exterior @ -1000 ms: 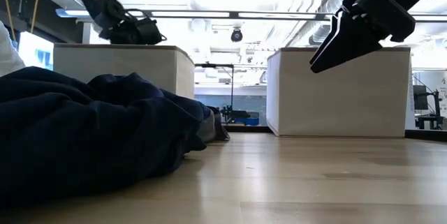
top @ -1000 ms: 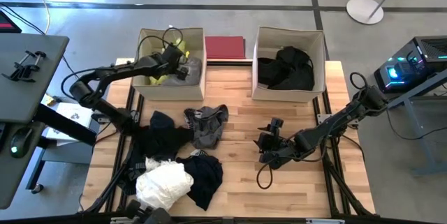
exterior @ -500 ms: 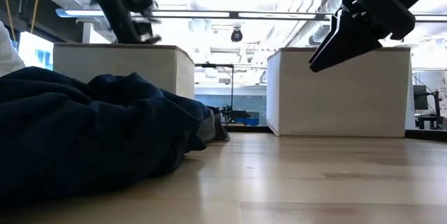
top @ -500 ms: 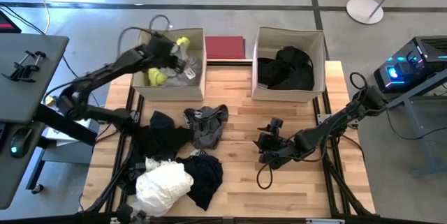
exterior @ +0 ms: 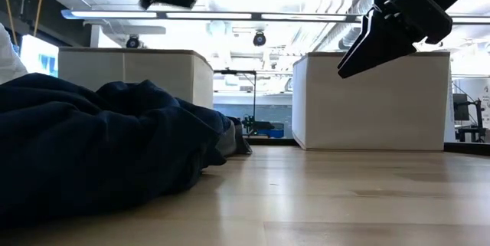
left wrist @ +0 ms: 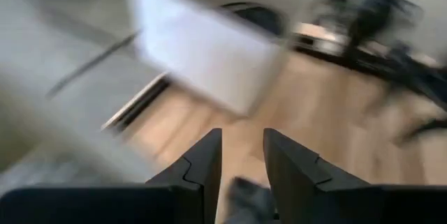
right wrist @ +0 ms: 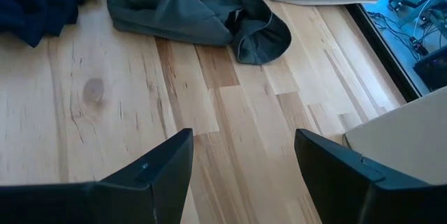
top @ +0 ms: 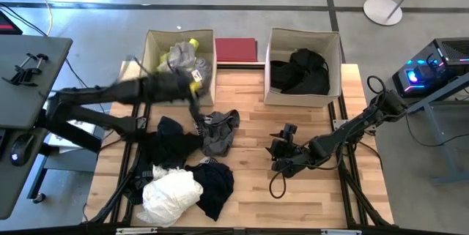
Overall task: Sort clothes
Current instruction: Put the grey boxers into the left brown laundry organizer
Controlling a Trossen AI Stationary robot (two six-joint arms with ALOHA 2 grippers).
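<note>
My left gripper (top: 193,93) is blurred in the high view, above the table between the left beige box (top: 151,66) and a grey garment (top: 218,134). In its wrist view (left wrist: 243,155) its fingers stand a little apart and hold nothing. Grey and neon yellow garments (top: 183,56) lie in the left box, and black garments (top: 300,70) lie in the right box (top: 272,92). A dark navy garment (top: 172,136), a white one (top: 172,191) and a black one (top: 218,182) lie on the table. My right gripper (top: 277,156) hovers open and empty right of the pile.
A flat dark red board (top: 236,48) lies between the two boxes at the far edge. The navy garment (exterior: 92,146) fills the low view's left foreground. Bare wood (top: 293,198) shows on the table's near right part.
My left gripper has risen out of the left box and swung toward the table's near edge, to above the grey garment on the table. The grey and yellow garments stay in the box. My right arm has kept still.
</note>
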